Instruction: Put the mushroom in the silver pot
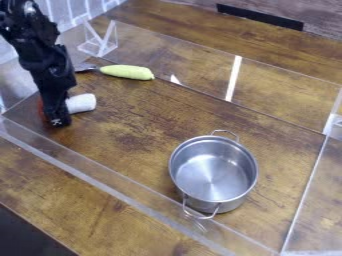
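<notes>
The mushroom (82, 103) lies on its side at the left of the wooden table. Its white stem shows, sticking out to the right, and some of its red cap shows at my gripper's left side. My black gripper (54, 118) points steeply down with its tips at the table, right at the mushroom. The dark fingers blur together, so I cannot tell whether they are pressing on the mushroom. The silver pot (213, 175) stands empty at the front centre-right, well away from the gripper, with its wire loop handles at the near and far rim.
A metal spoon with a thick yellow-green handle (127, 72) lies behind the mushroom. A low clear acrylic wall (94, 180) rings the work area, with a clear stand (99, 40) at the back left. Bare wood lies between mushroom and pot.
</notes>
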Motion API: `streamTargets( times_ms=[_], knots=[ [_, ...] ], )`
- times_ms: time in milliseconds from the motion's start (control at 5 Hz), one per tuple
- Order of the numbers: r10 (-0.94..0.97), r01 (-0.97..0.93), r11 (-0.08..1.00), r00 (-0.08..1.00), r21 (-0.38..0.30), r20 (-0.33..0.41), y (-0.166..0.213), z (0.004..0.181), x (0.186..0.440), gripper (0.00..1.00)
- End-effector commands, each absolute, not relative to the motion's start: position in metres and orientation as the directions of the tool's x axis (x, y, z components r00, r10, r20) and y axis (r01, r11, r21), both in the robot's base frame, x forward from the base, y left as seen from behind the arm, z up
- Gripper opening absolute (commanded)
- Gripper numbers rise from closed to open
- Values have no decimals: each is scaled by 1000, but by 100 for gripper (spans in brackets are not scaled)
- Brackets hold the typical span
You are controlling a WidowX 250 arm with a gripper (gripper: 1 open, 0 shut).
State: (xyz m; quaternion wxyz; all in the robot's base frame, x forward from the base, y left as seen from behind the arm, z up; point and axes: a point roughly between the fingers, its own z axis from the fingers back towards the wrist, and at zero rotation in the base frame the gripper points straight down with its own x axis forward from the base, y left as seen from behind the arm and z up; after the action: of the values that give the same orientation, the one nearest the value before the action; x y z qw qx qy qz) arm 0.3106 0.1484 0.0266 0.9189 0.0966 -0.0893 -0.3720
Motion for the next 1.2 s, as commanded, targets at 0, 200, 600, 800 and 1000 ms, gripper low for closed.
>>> streamTargets(
  times_ms=[0, 200, 600, 800, 1000],
  knots=[
    [-738, 704, 668, 668, 242, 95, 153, 35, 314, 0],
    [-752, 717, 652, 653, 247, 89, 162, 49, 309, 0],
    [-782, 747, 617, 618, 246, 86, 183, 58, 300, 0],
    [-763, 728, 640, 641, 245, 86, 190, 58, 298, 0],
    [-744, 710, 661, 662, 242, 88, 197, 55, 296, 0]
  ],
)
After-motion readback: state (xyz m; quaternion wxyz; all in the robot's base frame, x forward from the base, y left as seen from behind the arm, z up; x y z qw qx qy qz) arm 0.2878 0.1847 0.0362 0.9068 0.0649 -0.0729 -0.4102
